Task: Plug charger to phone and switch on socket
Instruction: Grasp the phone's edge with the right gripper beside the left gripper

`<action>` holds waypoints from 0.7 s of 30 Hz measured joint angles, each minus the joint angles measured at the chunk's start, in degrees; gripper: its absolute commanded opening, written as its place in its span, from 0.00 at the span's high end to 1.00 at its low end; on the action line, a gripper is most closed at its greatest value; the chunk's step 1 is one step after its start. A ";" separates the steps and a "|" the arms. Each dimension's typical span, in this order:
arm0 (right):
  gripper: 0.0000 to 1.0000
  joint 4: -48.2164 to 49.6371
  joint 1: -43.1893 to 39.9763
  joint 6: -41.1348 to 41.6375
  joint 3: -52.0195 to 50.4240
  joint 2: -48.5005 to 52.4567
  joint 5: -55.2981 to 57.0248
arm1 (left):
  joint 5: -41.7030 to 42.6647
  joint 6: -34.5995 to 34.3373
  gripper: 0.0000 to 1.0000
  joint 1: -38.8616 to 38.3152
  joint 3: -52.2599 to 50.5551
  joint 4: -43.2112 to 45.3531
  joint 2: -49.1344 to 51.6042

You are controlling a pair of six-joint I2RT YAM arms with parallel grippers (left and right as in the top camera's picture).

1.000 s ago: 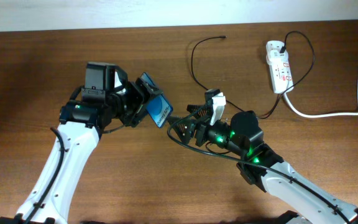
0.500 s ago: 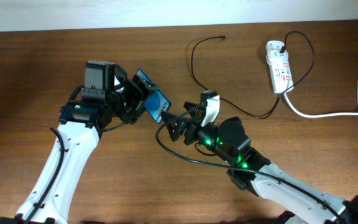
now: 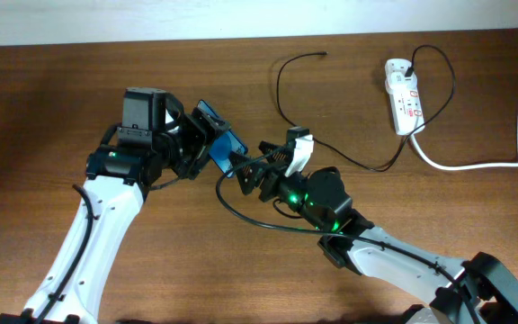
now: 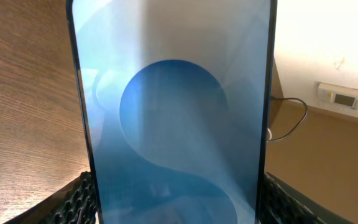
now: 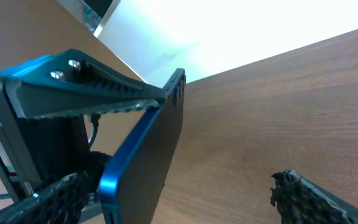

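As the overhead view shows it, left gripper [image 3: 201,144]: closed across the width of the phone, one finger on each long edge.
Right arm light: small green dots glow on the arm behind the gripper.
Phone [image 3: 227,148]: held up off the tabletop [image 3: 52,108] left of centre, tilted, with its blue screen facing the left wrist camera.
Phone screen [image 4: 173,124]: fills the left wrist view with a blue wallpaper of pale and dark rounded shapes. Any text on it is too small to read from overhead.
Right gripper [image 3: 248,167]: jaws spread wide and holding nothing, just beside the free end of the phone. In the right wrist view the phone's dark edge [image 5: 143,163] stands between the two fingers, closer to the left one.
Charger [image 3: 279,90]: thin black cable lying on the tabletop. Its small tip rests loose near the far edge, well apart from the phone. The cable loops down and right, then curls up to a black plug at the far end of the socket.
Socket [image 3: 404,97]: white strip lying flat at the far right, with red marks on top. Its lettering cannot be read.
White cord [image 3: 475,165]: thick, running from the socket's near end off toward the right edge.
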 measured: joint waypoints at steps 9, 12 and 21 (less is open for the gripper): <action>0.09 0.17 1.33 0.09 1.25 1.33 0.02 | 0.07 0.00 0.51 0.00 0.00 -0.02 0.00; 0.11 0.20 1.33 0.22 1.25 1.51 0.02 | 0.07 0.00 0.51 0.00 0.00 -0.02 0.00; 0.24 -0.22 1.36 0.66 2.21 1.66 0.72 | 0.02 0.00 0.50 -2.71 0.00 -0.02 0.00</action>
